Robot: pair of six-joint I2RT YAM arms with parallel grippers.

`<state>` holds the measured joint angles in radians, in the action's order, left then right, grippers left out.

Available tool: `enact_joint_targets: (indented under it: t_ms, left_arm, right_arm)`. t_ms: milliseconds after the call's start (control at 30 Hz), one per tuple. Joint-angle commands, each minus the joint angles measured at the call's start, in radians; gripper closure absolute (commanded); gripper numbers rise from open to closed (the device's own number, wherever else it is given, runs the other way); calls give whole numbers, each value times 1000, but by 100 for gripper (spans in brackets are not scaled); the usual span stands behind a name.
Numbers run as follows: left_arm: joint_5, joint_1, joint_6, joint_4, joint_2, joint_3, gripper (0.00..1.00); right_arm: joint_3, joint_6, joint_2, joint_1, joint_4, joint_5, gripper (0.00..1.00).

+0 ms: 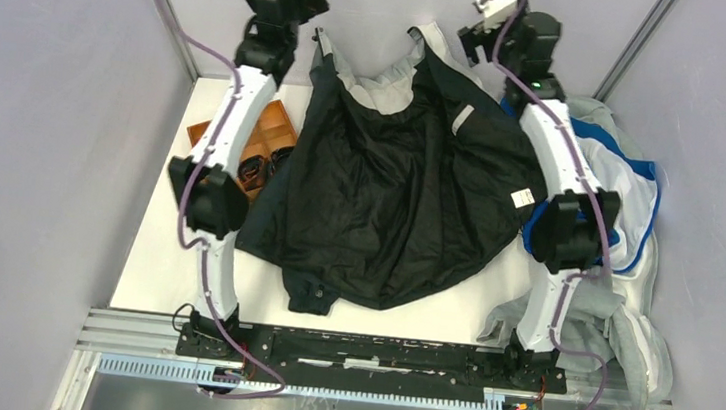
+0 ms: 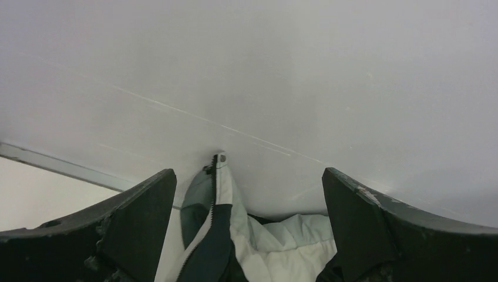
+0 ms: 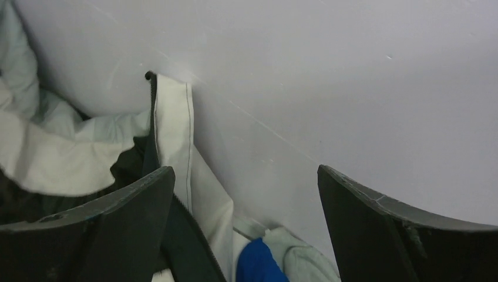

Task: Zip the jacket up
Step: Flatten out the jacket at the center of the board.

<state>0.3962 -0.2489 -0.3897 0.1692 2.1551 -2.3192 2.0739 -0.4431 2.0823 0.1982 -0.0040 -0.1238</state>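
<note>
Jaws wide apart on both, nothing clamped: left gripper (image 2: pixel 248 171) is clear of a collar corner with its zipper edge (image 2: pixel 212 202), right gripper (image 3: pixel 245 168) sits just beside the other corner. Jacket (image 1: pixel 391 188) is spread open on the table (image 1: pixel 162 266) between the arms, collar ends leaning on the back wall (image 2: pixel 293 70), front not zipped. Blue-and-white garment (image 1: pixel 632 191) is bunched at its right side. Risks: unheld corners slump off the wall. A regrasp could pinch lining instead of zipper tape, or snag the neighbouring garment.
</note>
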Motion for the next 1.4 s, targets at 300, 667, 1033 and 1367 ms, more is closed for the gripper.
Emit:
enact_joint_targets:
  t_ms: [300,667,1033,1367]
  left_arm:
    - [-537,96,-99,175,-863,920,0]
    - [-533,99,-534,295,-1411,1600,10]
    - [-304,97,-688,544,-1593,1816,12]
    - [-197,97,-715,311,-1642,2027,11]
  right_arm:
    - [-650,68,-597,-104,-156,-854,2]
    - [-1085,133,-764,-104,-183,-961,2]
    - [-1201,152,-816,-104,-146,-951,2]
    - [-1232,150,-831,-104,-139,-947,2]
